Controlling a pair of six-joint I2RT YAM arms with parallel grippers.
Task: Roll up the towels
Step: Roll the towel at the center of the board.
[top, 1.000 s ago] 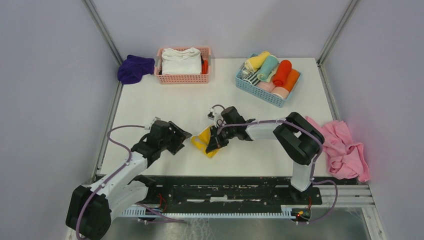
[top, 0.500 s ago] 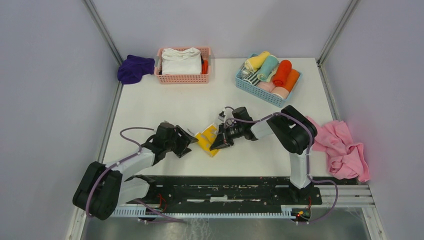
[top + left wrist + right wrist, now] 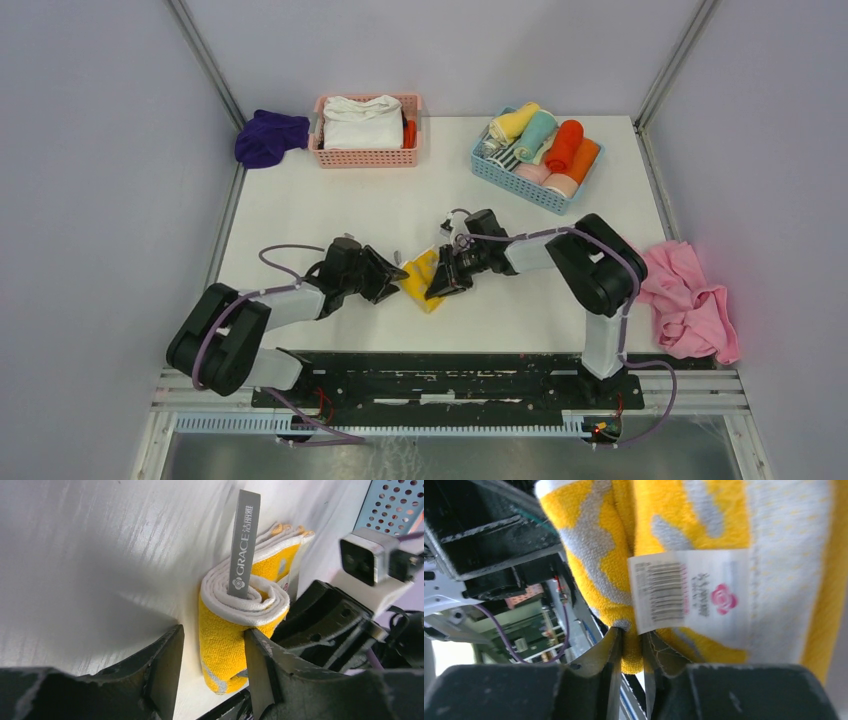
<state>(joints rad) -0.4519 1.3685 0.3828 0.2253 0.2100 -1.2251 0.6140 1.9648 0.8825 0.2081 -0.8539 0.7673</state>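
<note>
1. Lying near the middle of the table's (image 3: 330,210) near edge, the yellow towel (image 3: 420,280) is a tight roll between the two claws.
2. Left claw (image 3: 392,275): half open, straddling one end of the roll. In the wrist view (image 3: 212,632) one finger (image 3: 257,665) touches the towel (image 3: 230,640); the other (image 3: 167,655) stands just apart from it.
3. A grey tag (image 3: 242,545) printed "GRACE" sticks out of the roll's spiral end.
4. Right claw (image 3: 437,285): narrow, on the opposite side of the roll. In its wrist view (image 3: 631,640) the fingers have a fold of the towel's (image 3: 664,520) edge pinched between them, just below a white barcode label (image 3: 684,590).
5. Purple towel (image 3: 270,137): bunched and unrolled at the far left corner, just beside the pink basket (image 3: 366,155).
6. The pink basket holds white cloths (image 3: 362,122); the blue basket (image 3: 530,180) towards the far right corner holds rolled towels.
7. Pink cloth (image 3: 690,300): crumpled at the right edge, near the right arm.
</note>
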